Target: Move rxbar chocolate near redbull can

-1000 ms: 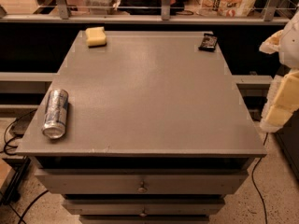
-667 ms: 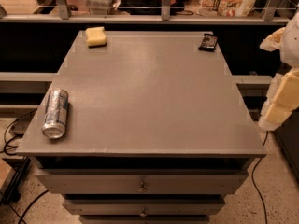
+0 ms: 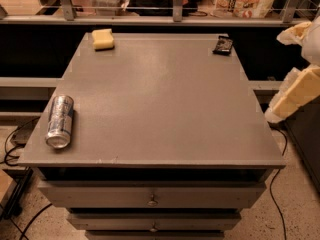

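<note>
redbull can: lies on its side at the table's front-left corner, well apart from the gripper and far to its left. Its long axis runs front to back, with the silver top facing the front edge.
yellow sponge: sits at the back-left corner, far left of the gripper and further back. It is off any straight line between bar and can.
table: the grey top between bar and can is bare, and nothing stands in the way of a diagonal carry.
rxbar chocolate: lies flat at the back-right corner, to the left of the gripper and further back, and is the nearest item to it. Its long axis runs roughly front to back, slightly tilted.
gripper: hangs off the table's right edge, outside the top, touching nothing. It is set wide.
coming move: judged, a reach back and leftward to the bar, closing across its short width.
</note>
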`<state>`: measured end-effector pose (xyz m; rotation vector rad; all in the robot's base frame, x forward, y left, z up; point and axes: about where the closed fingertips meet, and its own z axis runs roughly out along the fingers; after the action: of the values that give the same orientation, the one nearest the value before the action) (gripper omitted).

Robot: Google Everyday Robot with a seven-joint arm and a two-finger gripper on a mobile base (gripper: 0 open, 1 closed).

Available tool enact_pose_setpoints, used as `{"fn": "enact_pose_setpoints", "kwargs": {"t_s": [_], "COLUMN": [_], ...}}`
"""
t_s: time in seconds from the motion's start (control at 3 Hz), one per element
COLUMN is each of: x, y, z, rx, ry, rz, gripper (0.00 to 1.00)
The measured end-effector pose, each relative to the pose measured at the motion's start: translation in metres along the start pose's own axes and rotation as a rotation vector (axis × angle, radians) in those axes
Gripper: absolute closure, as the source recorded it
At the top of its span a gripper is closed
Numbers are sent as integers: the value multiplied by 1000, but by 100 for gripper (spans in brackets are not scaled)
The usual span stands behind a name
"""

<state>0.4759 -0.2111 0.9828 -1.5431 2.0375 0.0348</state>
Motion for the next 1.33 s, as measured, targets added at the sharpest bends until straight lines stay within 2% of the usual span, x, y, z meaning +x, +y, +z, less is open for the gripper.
{"fn": "enact_pose_setpoints", "kwargs": {"t_s": [0.33, 0.67, 1.0, 1.33], "x": [-5, -3, 0, -2], "y": [-32, -85, -128, -130], "z": [15, 32, 40, 35], "rx": [29, 61, 84, 93], "ry": [-168, -295, -294, -300], "rz": [64, 139, 217, 217], "gripper": [0, 0, 0, 0]}}
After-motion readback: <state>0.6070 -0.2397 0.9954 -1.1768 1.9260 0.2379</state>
